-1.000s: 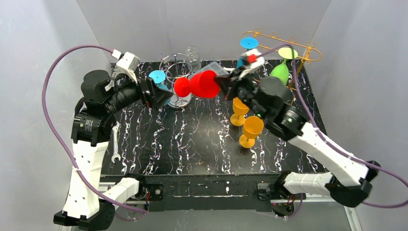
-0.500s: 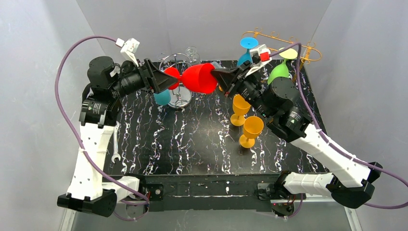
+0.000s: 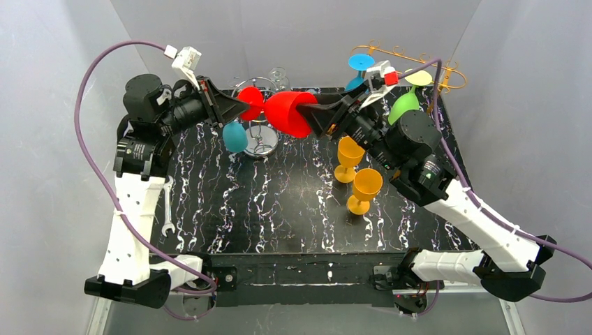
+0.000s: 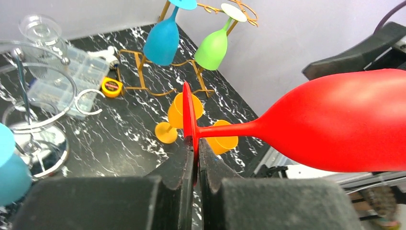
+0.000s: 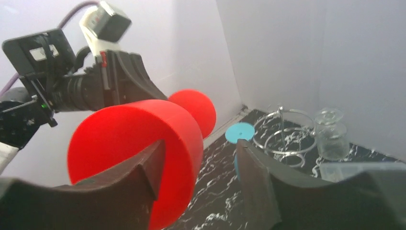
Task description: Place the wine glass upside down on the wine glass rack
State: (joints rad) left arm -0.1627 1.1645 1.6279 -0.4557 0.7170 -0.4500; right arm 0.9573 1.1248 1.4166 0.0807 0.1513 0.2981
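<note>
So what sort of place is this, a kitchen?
Likely a robotics test booth: plain white walls box in a black marbled table, two robot arms bolted at its edge.

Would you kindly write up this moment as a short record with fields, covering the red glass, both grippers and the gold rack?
red wine glass: off the table, lying sideways between the two arms
left gripper: shut on the glass's foot
right gripper: open, jaws apart at the bowl's mouth end
gold rack: blue glass and green glass hang upside down
orange glasses: two, upright on the table
task status: red glass not yet on a rack
</note>
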